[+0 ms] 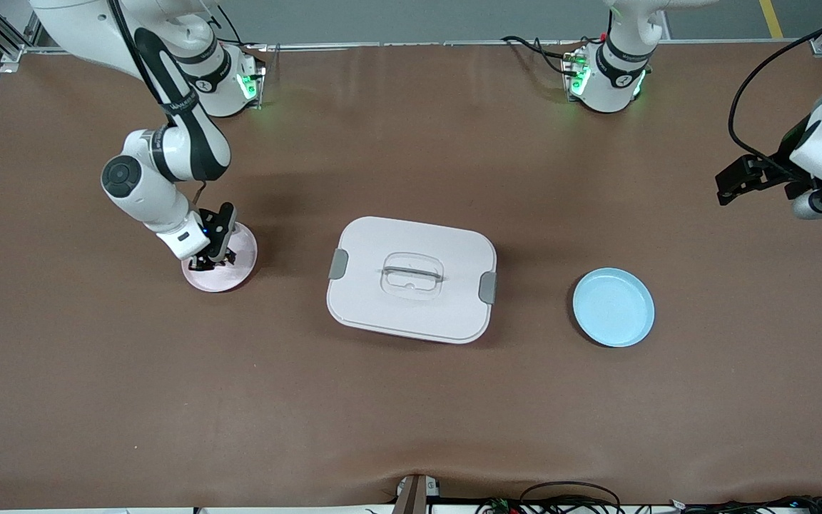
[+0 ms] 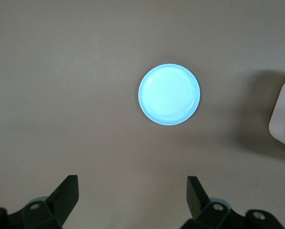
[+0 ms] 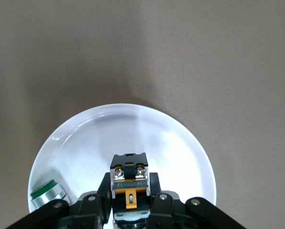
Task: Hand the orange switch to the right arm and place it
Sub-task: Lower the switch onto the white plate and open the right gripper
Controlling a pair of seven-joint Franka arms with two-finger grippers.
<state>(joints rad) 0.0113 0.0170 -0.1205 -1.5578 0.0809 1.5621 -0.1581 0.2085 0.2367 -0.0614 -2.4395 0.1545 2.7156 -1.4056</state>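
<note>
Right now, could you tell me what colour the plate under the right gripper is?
Pale pink, seen best in the front view: the plate lies under the right gripper.

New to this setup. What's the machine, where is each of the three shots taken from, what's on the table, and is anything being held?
Two white robot arms stand at a brown table. The wide shot comes from a high camera facing them; the other two come from cameras on each arm's wrist.

In the middle of the table lies a white lidded box. A blue plate sits toward the left arm's end and a pink plate toward the right arm's end.

The right hand is low over the pink plate, shut on the orange switch, a small black block with an orange band. A small silvery piece with a green face lies on that plate's edge.

The left hand waits open and empty, high above the table; its camera looks down on the blue plate.
</note>
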